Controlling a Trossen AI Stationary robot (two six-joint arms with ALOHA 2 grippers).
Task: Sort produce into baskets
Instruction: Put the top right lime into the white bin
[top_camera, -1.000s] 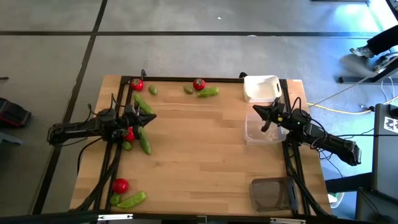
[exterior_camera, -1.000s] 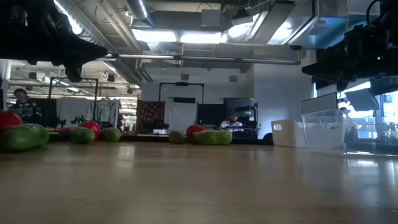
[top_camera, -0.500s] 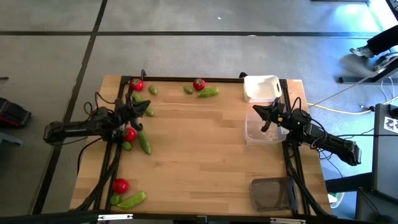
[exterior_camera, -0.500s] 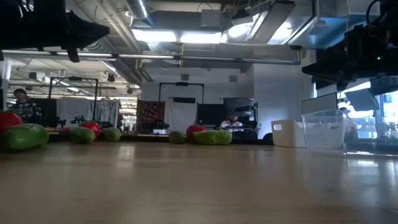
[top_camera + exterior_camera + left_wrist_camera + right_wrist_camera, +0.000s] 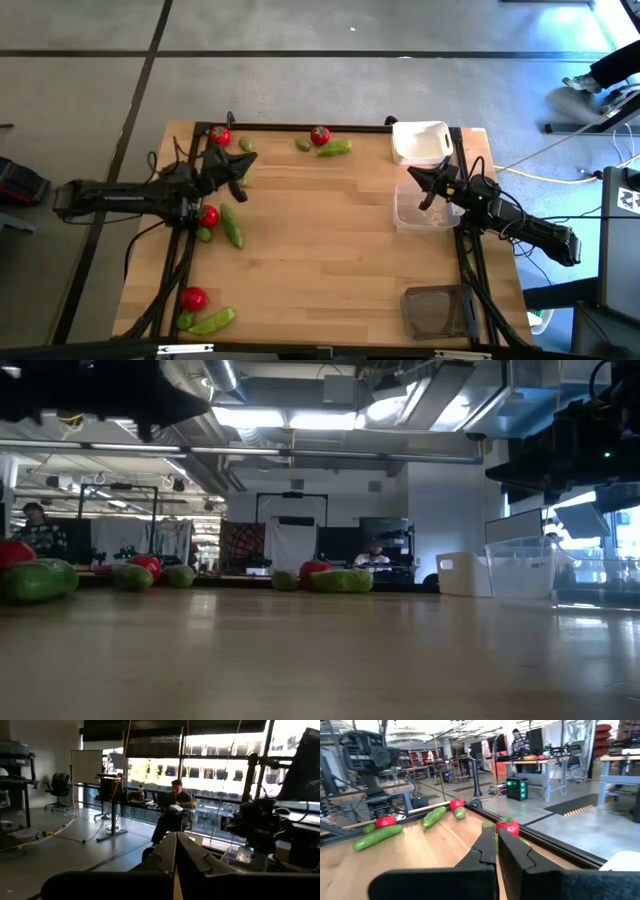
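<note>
Sorting not begun: produce scattered far from white basket (image 5: 420, 142). Left gripper (image 5: 243, 164) pressed together, empty, above green pod (image 5: 231, 225). Right gripper (image 5: 411, 176) pressed together beside white basket. Next: spread fingers, descend onto pod.

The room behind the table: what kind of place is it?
Probably a robotics lab or workshop: workbenches with equipment, a whiteboard, a person at a laptop, exposed ceiling ducts.
</note>
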